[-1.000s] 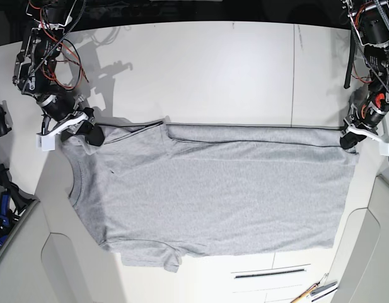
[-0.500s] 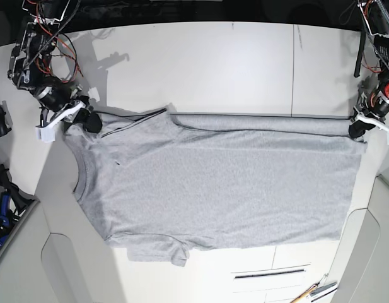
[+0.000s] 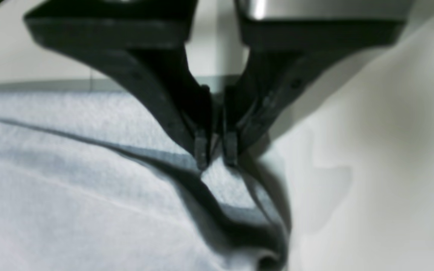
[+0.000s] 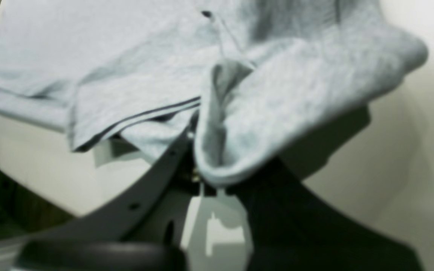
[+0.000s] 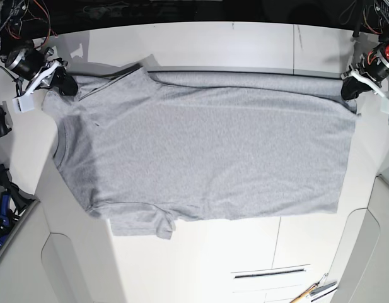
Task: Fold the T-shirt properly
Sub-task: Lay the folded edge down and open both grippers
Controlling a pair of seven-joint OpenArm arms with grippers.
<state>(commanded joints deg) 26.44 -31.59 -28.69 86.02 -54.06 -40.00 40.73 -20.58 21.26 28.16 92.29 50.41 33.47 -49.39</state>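
Observation:
The grey T-shirt [image 5: 207,151] lies spread on the white table [image 5: 213,44], plain side up, neck to the left and hem to the right, its far edge lifted and stretched. My left gripper [image 5: 349,88] is shut on the far hem corner at the right; in the left wrist view its fingertips [image 3: 201,150] pinch the grey cloth [image 3: 89,180]. My right gripper [image 5: 67,86] is shut on the far shoulder at the left. In the right wrist view the T-shirt [image 4: 269,105] drapes over its dark fingers [image 4: 171,158].
A drawer front with a slot handle [image 5: 270,273] sits at the table's near edge. Tools [image 5: 314,290] lie at the bottom right. Dark clutter [image 5: 2,196] stands off the table's left side.
Both grippers have pulled the shirt's far edge away toward the back of the table. The whole shirt has slid back with them and lies stretched flatter.

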